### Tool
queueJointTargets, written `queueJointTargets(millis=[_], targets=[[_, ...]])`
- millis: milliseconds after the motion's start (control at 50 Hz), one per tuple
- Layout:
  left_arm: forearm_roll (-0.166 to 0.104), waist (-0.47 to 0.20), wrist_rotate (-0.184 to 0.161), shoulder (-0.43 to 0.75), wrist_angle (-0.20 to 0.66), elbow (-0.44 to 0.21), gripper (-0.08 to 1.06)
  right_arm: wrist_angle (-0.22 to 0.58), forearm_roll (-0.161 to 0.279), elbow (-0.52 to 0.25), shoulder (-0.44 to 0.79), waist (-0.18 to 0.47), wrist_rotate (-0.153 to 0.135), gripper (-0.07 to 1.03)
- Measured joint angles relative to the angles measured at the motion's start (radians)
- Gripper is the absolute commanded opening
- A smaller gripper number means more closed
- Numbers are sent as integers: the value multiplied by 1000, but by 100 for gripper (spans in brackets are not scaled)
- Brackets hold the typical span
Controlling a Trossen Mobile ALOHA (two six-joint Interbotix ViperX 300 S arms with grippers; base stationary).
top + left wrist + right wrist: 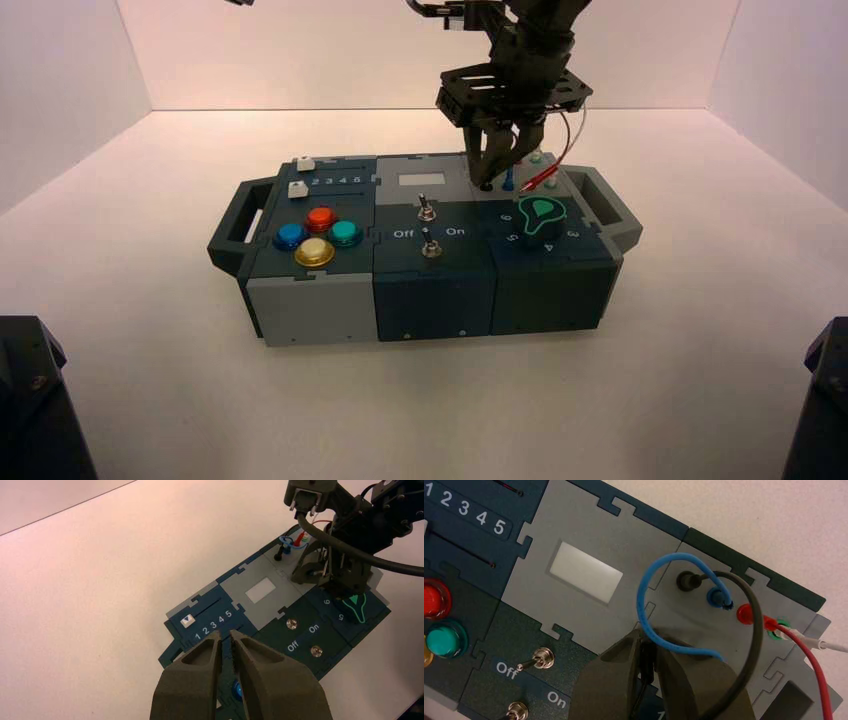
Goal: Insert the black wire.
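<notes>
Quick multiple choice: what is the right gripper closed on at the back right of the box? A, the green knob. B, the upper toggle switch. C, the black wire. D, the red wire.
C: in the right wrist view the right gripper pinches a black plug between its fingers, and the black wire loops from there to the black socket.

White table carries button box, nothing else.

Four buttons, two toggle switches
</notes>
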Motion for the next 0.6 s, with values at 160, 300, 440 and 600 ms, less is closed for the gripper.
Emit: queueJointTargets(millis=[160, 300, 440, 600], targets=[[2, 0, 0, 2, 0, 0, 12, 8, 0, -15, 14, 5, 0, -2], [3, 0, 0, 5, 0, -2, 12, 15, -2, -23, 25, 6, 0, -2], [3, 0, 0, 3, 0, -2, 12, 28, -2, -34, 34, 5, 0, -2], [3, 0, 0, 5, 0, -3, 12, 35, -2, -35, 37, 6, 0, -2]])
